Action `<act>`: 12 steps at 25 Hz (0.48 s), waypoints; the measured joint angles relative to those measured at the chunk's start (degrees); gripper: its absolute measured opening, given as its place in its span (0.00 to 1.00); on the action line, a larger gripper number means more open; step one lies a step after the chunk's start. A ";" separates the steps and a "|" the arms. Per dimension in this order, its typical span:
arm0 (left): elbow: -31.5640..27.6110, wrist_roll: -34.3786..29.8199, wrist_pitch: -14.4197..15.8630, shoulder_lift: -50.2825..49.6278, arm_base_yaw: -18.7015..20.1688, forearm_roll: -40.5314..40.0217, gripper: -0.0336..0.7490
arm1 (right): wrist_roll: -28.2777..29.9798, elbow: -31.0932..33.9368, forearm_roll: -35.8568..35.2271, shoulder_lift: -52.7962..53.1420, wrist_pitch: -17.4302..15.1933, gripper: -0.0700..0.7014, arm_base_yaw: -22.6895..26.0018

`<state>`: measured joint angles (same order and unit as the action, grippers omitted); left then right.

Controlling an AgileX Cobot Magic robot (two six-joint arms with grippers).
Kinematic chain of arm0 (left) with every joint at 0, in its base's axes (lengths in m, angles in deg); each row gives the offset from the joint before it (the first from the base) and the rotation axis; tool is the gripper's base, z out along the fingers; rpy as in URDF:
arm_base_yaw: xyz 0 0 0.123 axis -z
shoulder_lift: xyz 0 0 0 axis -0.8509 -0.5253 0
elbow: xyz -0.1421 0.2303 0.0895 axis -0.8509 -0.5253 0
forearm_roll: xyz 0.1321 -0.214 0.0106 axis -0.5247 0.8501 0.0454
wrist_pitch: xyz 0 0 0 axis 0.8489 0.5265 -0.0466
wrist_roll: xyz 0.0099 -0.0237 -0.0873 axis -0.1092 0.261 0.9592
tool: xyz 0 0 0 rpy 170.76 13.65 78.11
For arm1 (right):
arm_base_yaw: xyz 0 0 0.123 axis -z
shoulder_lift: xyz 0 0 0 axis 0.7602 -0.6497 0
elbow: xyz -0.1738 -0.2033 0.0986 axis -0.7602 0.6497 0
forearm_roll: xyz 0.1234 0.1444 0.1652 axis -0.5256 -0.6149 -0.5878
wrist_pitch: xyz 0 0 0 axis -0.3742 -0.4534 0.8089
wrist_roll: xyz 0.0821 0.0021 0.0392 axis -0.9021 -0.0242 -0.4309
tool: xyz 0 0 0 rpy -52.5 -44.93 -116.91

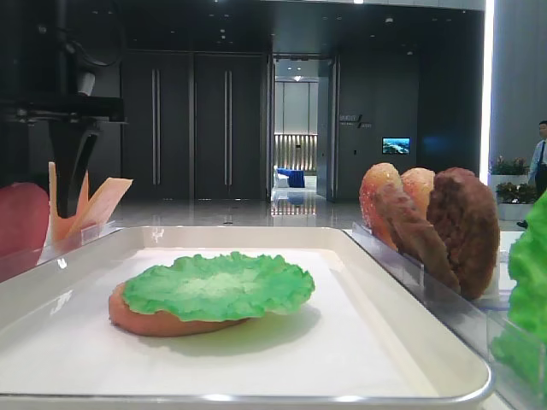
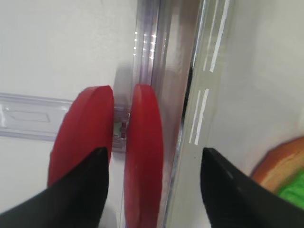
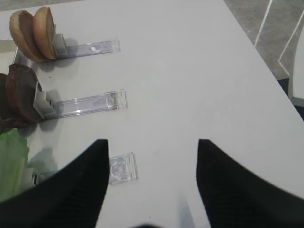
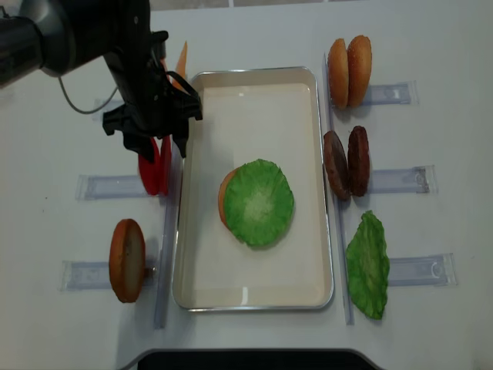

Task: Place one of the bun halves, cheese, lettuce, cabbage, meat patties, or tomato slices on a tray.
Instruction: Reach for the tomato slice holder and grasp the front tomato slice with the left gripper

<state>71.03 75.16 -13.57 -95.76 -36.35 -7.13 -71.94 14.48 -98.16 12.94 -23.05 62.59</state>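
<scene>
1. The white tray (image 4: 254, 297) lies in the middle of the white surface (image 4: 254, 35).
2. On the tray lies one bun half (image 4: 224, 197), flat, with a green lettuce (image 4: 259, 202) leaf on top of it. The leaf covers most of the bun.
3. Left of the tray, two red tomato slices (image 4: 154, 169) stand on edge in a clear holder (image 4: 108, 186), just beside the tray's rim.
4. The left gripper (image 4: 159, 146) hangs over the tomato slices. Its fingers (image 2: 85, 190) are spread wide. In the left wrist view one slice stands between them and the other is by the left finger. I cannot tell if they touch a slice. They hold nothing.
5. Pale orange cheese (image 4: 181, 58) slices stand just past the left arm, by the tray's far left corner.
6. Another bun half (image 4: 127, 260) stands on edge near the tray's left front corner.
7. Right of the tray stand two more bun halves (image 4: 349, 71), then two brown meat patties (image 4: 346, 162), then a second lettuce leaf (image 4: 368, 266).
8. The right gripper (image 3: 152, 180) is over bare surface near the holders. Its fingers (image 3: 76, 190) are wide apart and hold nothing.
</scene>
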 joint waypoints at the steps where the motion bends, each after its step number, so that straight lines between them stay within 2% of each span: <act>1: 0.00 0.00 0.05 -0.26 0.00 0.00 0.64 | 0.00 0.00 0.00 0.00 0.00 0.60 0.00; 3: 0.00 0.00 0.33 -0.61 0.00 0.00 0.58 | 0.00 0.00 0.00 0.00 0.00 0.60 0.00; 4: 0.00 0.00 0.39 -0.63 0.00 -0.06 0.52 | 0.00 0.00 0.00 0.00 0.00 0.60 0.00; 7: 0.00 -0.73 0.79 -0.70 0.00 -0.26 0.22 | 0.00 0.00 0.00 0.00 0.00 0.60 0.00; 8: 0.00 -1.10 1.08 -0.70 0.00 -0.53 0.16 | 0.00 0.00 0.00 0.00 0.00 0.60 0.00; 9: 0.00 -1.33 1.32 -0.70 0.00 -0.75 0.13 | 0.00 0.00 0.00 0.00 0.00 0.60 0.00; 12: 0.35 -2.38 1.44 -0.70 0.00 -0.21 0.12 | 0.00 0.00 0.00 0.00 0.00 0.60 0.00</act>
<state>71.38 72.78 -12.14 -96.46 -36.35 -7.34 -71.94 14.48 -98.16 12.94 -23.05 62.59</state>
